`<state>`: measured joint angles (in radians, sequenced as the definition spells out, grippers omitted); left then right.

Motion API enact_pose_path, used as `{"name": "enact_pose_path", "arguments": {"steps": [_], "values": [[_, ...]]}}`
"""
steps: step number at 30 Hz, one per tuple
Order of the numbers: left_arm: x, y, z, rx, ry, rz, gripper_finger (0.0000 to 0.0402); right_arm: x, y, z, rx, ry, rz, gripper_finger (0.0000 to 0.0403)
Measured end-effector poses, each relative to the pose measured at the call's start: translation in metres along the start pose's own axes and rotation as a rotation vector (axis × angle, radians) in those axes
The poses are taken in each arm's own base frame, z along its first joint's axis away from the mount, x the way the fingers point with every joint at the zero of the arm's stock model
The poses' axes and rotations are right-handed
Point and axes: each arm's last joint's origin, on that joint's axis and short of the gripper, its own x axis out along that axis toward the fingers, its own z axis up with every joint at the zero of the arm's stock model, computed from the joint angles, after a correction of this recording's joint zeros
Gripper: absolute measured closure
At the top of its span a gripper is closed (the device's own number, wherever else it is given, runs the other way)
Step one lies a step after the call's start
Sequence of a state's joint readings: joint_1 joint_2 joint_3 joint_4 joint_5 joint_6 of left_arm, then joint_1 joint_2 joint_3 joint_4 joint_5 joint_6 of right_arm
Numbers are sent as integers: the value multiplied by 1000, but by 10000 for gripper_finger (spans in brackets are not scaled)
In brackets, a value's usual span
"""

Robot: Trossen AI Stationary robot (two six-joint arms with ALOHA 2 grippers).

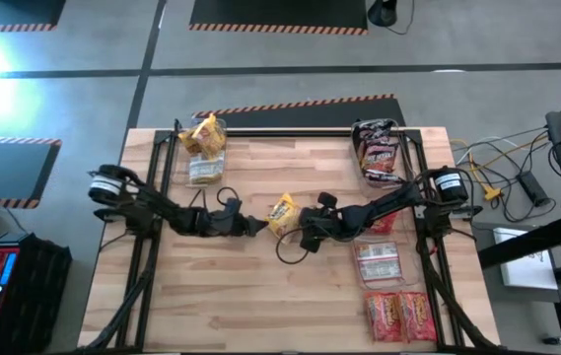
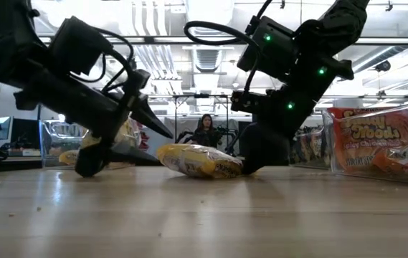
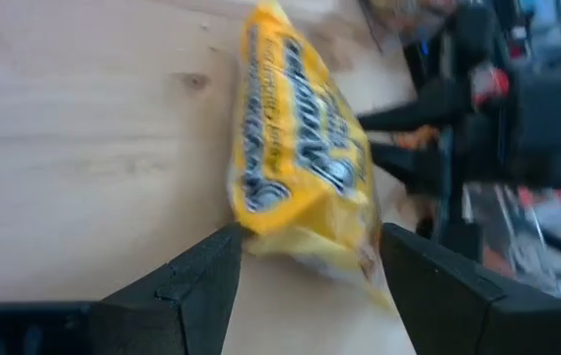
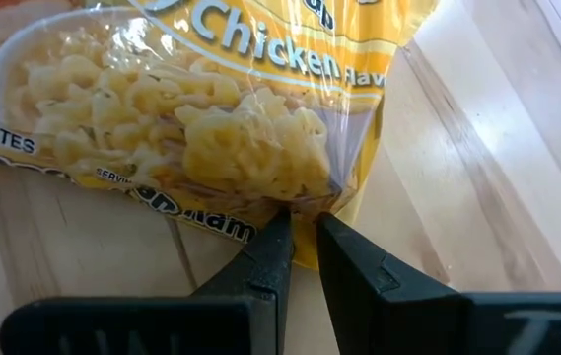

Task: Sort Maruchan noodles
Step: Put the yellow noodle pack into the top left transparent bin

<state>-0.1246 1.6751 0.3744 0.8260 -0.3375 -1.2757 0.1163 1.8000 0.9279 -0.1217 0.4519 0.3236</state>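
Note:
A yellow Maruchan packet [image 1: 282, 212] lies flat on the middle of the table [image 1: 260, 296]. My right gripper [image 4: 303, 219] comes at it from the table's right side and is shut on its edge. My left gripper [image 3: 310, 237] is open on the packet's left side. The packet's near end [image 3: 300, 222] lies between its two fingertips; whether they touch it I cannot tell. In the low view the packet [image 2: 200, 161] rests on the wood between my left gripper [image 2: 162, 145] and my right gripper [image 2: 250, 161]. My right gripper pinches the yellow packet's thin edge [image 4: 305, 202] near a corner, on the side toward the table's right. The fingers [image 4: 265, 261] slant down from the right. The packet lies on the table.
A clear bin at the far left [image 1: 204, 136] holds yellow packets, with another packet [image 1: 204, 171] in its near part. A far-right bin [image 1: 379, 148] holds dark packets. More packets lie near the right edge: a pale one [image 1: 377, 262] and red-orange ones [image 1: 398, 316].

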Motion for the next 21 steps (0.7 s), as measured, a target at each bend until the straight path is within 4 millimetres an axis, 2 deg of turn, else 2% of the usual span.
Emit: {"name": "enact_pose_path", "arguments": {"steps": [8,21], "values": [[7,7,2,-87,-64,10,177,0,1,1,-37,-16,13,356],[13,2,5,-75,-34,9,177,3,1,11,-73,-98,50,356]]}}
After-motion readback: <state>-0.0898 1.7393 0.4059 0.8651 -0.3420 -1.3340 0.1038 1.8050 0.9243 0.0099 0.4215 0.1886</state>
